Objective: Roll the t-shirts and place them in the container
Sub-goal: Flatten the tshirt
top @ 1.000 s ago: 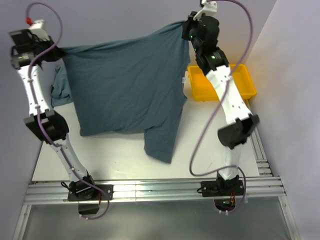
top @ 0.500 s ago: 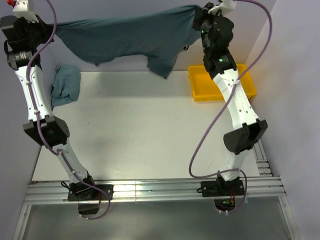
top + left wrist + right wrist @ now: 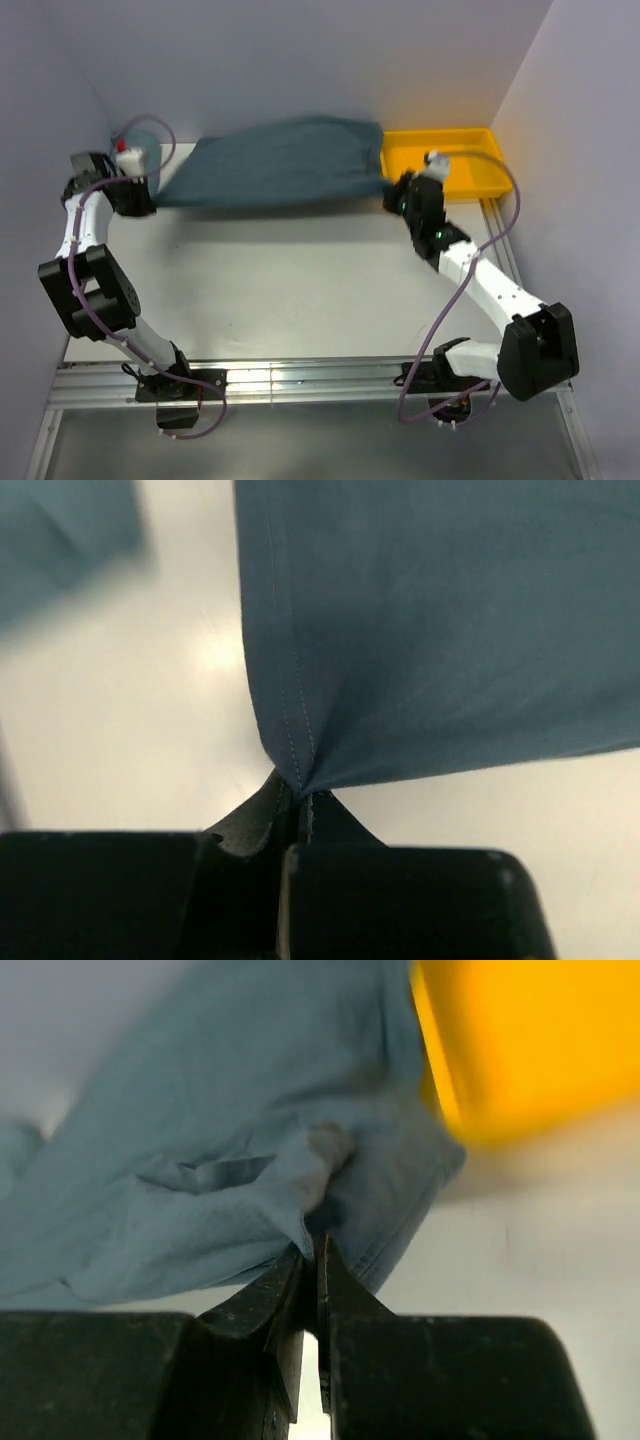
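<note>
As the left jaws and right jaws each pinch shut on one end, the t-shirt [image 3: 280, 165] runs stretched left-to-right between them, over the far worktop [image 3: 300, 270].

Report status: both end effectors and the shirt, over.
Left end effector shut on t-shirt hem. Right end effector shut on the opposite end. Fabric stretched between them; yellow tray beside its right end.
</note>
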Controlling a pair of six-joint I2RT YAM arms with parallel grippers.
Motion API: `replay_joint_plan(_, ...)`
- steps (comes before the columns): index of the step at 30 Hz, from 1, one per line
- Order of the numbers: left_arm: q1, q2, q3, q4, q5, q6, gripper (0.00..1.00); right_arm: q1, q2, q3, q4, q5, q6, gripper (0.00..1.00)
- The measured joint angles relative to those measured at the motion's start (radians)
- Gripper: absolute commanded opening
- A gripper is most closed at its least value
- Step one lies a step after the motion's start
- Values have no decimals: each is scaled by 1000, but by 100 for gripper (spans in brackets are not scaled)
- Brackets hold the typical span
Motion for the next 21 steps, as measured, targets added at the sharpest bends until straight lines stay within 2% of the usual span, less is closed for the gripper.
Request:
replay_joint_plan(2,22,-22,-162,-50,-28,80,0,28,-53,-192,-37,-1,82,0)
replay_joint_plan(6,55,-77,-363,-148,-76,204,0,106,-172,-421,-177,2,222,0)
replay_joint_plan(12,98,-143,-465,-192,-123,336,0,240,-285,-457,-313,37,370,0)
replay_joint_plan(21,142,-155,-592,-196,-192,455,0,395,-338,-579,-453,56,544,0)
